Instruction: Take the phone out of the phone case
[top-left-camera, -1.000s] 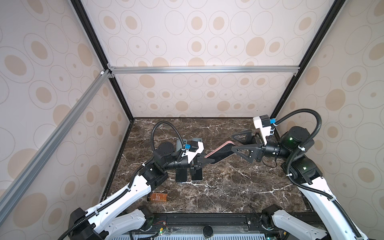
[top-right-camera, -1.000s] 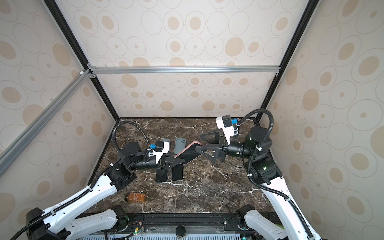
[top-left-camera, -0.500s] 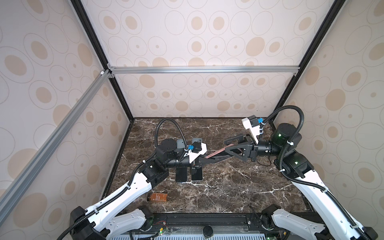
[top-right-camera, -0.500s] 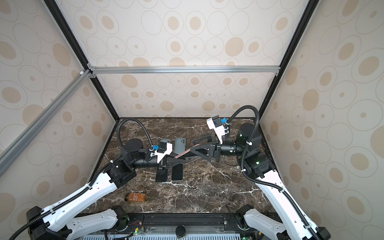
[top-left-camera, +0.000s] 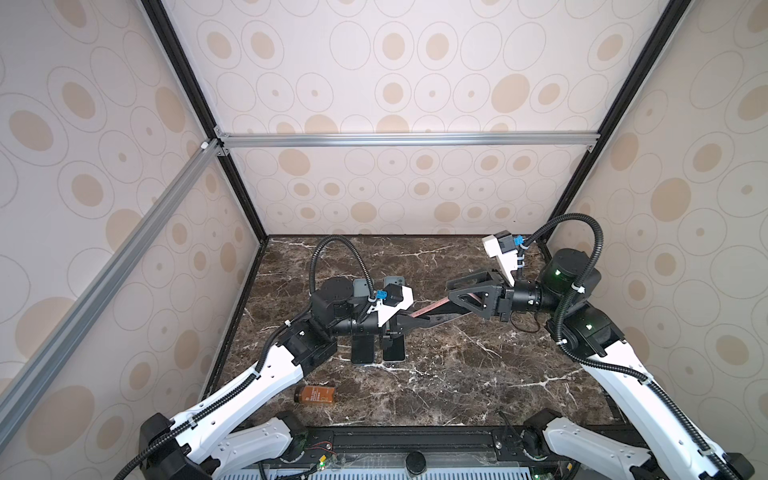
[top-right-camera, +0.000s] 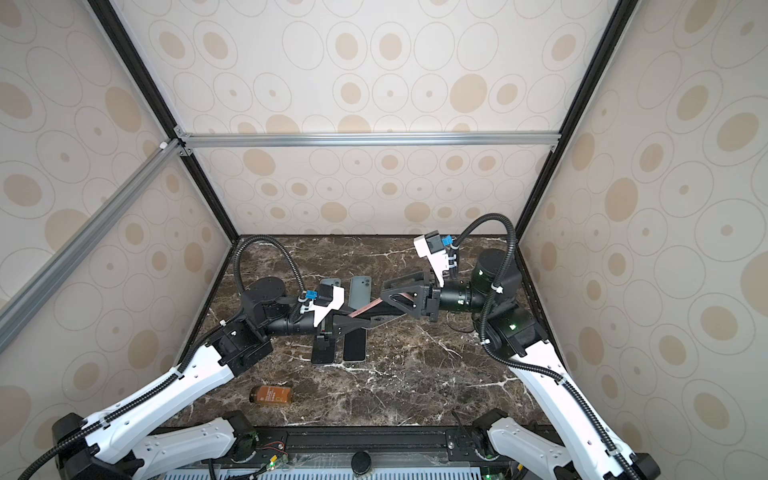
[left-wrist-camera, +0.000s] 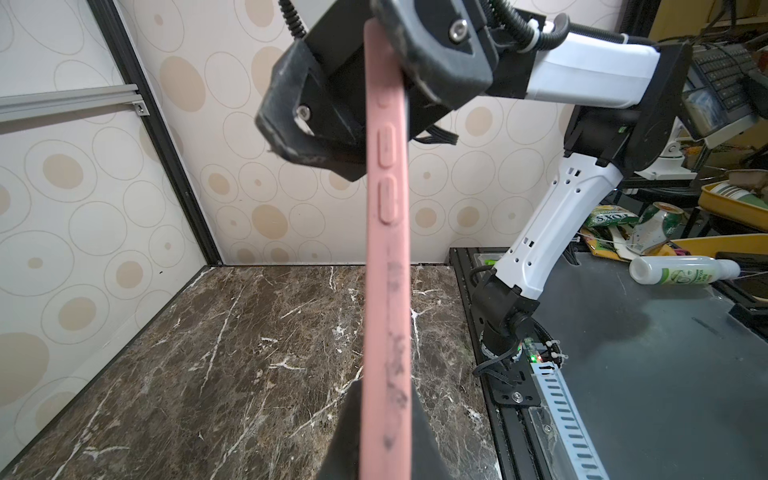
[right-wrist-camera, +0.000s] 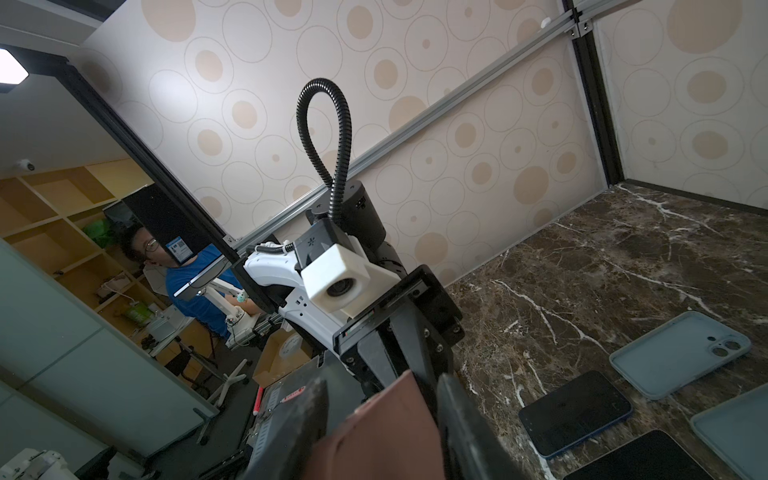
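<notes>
Nearest, an amber bottle (top-left-camera: 314, 394) lies on its side on the marble table (top-left-camera: 457, 374), its label too small to read. Beyond it two black phones (top-left-camera: 363, 349) lie side by side. Above them the pink phone case (top-left-camera: 432, 308) hangs in the air, left gripper (top-left-camera: 415, 322) clamped on one end, right gripper (top-left-camera: 453, 295) part open around the other. Farthest, two grey-blue phone cases (top-right-camera: 359, 291) lie flat

We look steeply down on the whole marble tabletop (top-left-camera: 457, 374) from high above in both top views. Above its middle, our wrist views face each other, both close to the pink phone case (left-wrist-camera: 384, 291).
</notes>
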